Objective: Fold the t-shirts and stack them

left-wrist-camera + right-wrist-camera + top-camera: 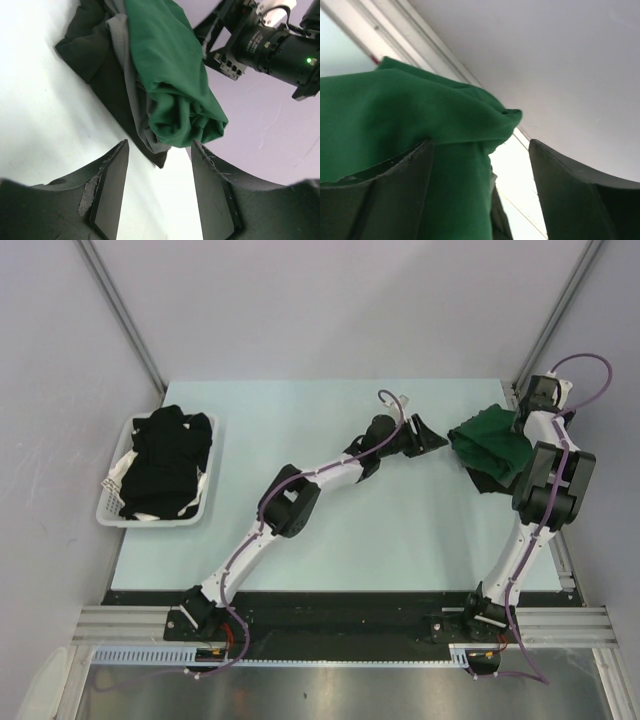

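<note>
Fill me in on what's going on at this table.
Two robot arms are working on a pile of t-shirts at the far right of the table. The green shirt lies bunched on top of a grey shirt and a black shirt. The left gripper points at the pile, open and short of touching it. The right gripper is open right at the green shirt. More black shirts sit heaped in the white basket on the left.

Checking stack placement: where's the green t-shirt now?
Top view: the green t-shirt sits at the table's far right, atop darker shirts, just right of the open left claw.
</note>
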`<state>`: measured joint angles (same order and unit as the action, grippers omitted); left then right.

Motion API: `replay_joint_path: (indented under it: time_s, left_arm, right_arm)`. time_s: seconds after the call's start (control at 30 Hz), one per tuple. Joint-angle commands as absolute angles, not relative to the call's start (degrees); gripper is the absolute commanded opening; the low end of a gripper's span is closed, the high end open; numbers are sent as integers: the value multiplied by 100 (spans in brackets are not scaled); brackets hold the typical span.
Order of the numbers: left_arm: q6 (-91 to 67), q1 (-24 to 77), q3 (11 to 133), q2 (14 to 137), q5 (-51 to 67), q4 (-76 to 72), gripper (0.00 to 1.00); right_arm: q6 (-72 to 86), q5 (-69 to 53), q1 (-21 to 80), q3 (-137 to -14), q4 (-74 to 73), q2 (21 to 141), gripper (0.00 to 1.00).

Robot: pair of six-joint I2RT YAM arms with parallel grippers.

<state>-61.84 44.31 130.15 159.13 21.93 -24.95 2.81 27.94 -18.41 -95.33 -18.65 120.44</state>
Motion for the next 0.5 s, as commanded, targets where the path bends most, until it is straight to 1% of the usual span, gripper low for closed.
replay_joint_path:
  time_s: [0.0, 0.07, 0.1, 0.13, 0.17, 0.43, 0.47]
  left_arm:
    - [-6056, 4368, 12718, 15188, 2355, -2865, 58]
    - [-6056, 4359, 12700, 15161, 2408, -2892, 58]
    - [-6056, 4359, 12683, 15126, 2434, -2892, 58]
    - [-6047, 4359, 12683, 15109, 2435, -2892, 58]
    - [-6047, 4359, 12665, 15108, 2469, -2892, 58]
    - [-5977, 4298, 12331, 14749, 2584, -2962, 61]
    - [-5968, 4280, 12288, 14722, 2584, -2953, 63]
  right_arm:
    - [281, 2944, -1556, -9852, -1951, 11813, 86]
    - [264, 2970, -1407, -9879, -1977, 11725, 88]
    - [255, 3006, -1363, -9879, -2021, 11638, 91]
    - [255, 3032, -1284, -9879, -2039, 11593, 98]
    - [298, 3093, -1248, -9905, -2083, 11558, 100]
    - [527, 3234, -958, -9949, -2654, 11119, 100]
    - [536, 3260, -923, -9932, -2698, 11083, 100]
